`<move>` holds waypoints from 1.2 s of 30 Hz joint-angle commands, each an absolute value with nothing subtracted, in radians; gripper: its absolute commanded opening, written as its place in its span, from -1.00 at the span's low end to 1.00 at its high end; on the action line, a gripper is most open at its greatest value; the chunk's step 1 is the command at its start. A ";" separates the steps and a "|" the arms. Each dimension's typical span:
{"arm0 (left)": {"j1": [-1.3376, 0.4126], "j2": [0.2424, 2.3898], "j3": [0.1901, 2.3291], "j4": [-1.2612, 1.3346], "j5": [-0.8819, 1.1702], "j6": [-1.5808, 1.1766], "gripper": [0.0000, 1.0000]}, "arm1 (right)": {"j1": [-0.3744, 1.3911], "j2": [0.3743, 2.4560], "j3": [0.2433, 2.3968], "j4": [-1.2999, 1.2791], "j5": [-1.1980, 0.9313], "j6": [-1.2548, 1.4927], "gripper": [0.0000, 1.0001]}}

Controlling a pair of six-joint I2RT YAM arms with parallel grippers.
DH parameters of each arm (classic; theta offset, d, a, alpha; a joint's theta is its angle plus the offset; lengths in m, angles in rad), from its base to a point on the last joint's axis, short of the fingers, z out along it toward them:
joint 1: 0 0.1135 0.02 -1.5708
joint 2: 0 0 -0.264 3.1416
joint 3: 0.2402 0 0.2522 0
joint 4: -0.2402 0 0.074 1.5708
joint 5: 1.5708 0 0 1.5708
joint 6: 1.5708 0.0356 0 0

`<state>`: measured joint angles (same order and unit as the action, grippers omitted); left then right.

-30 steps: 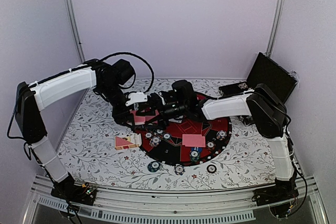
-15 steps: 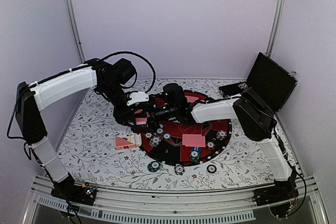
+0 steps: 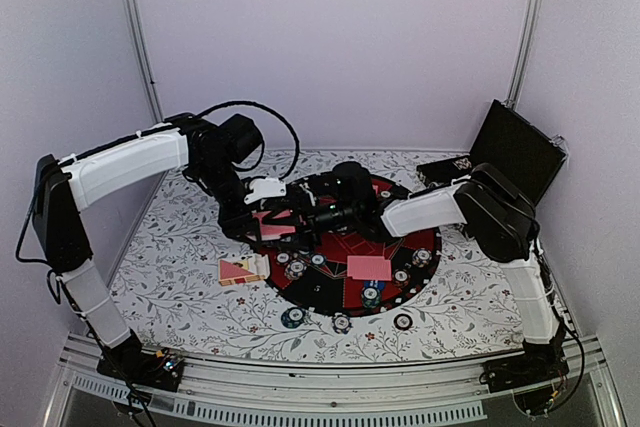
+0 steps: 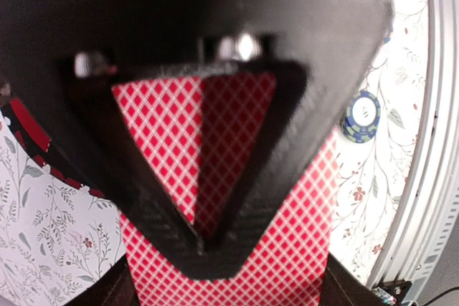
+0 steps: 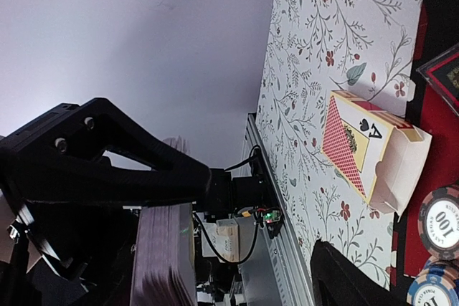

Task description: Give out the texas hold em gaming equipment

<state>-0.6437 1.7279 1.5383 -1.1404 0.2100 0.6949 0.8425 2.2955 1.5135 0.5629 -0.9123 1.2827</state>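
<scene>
Left hand (image 4: pixel 204 245): held wide around the deck (image 4: pixel 287 256), red-diamond backs toward its camera. The deck is held off the counter (image 3: pixel 180 277), over the left rim of the mat (image 3: pixel 425 237).

Right hand (image 3: pixel 300 214): spread apart, reaching in at the deck from the right. In its own view the deck's edge stands clear of the one finger (image 5: pixel 341 277) I can see, so nothing is gripped there yet.

Outward:
- One card lies face down on the mat's near half.
- Chips (image 3: pixel 295 269) are spread along the mat's near rim.
- Three more chips sit off the mat toward the counter's near edge.
- The card box (image 3: pixel 240 270) lies open just left of the mat.
- The case (image 3: pixel 515 152) stands open at the far right corner.

Judgement: the chips look mostly placed, and one card spot has been dealt. The deck looks thick, so most of the dealing is left. The likely next step is for the right hand to close on the top card and draw it off. The risk there is dragging off two cards at once.
</scene>
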 commanded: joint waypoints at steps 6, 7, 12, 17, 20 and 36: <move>-0.647 1.712 1.557 -1.137 0.214 0.693 -1.00 | 0.807 2.214 1.450 0.540 -0.913 1.261 0.31; -0.647 1.712 1.556 -1.137 0.214 0.693 -1.00 | 0.804 2.207 1.445 0.542 -0.913 1.261 0.24; -0.646 1.712 1.552 -1.136 0.207 0.696 -1.00 | 0.798 2.171 1.422 0.543 -0.917 1.258 -0.10; -0.646 1.713 1.551 -1.135 0.205 0.696 -1.00 | 0.789 2.141 1.390 0.542 -0.918 1.253 -0.25; -0.647 1.711 1.551 -1.136 0.204 0.696 -1.00 | 0.778 2.125 1.369 0.541 -0.920 1.252 -0.35; -0.646 1.716 1.546 -1.135 0.192 0.699 -1.00 | 0.751 2.034 1.310 0.545 -0.936 1.250 -1.00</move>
<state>-0.6437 1.7279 1.5383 -1.1393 0.1967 0.6952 0.7708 2.0972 1.3357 0.5438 -0.9226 1.2575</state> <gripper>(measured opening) 0.668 0.013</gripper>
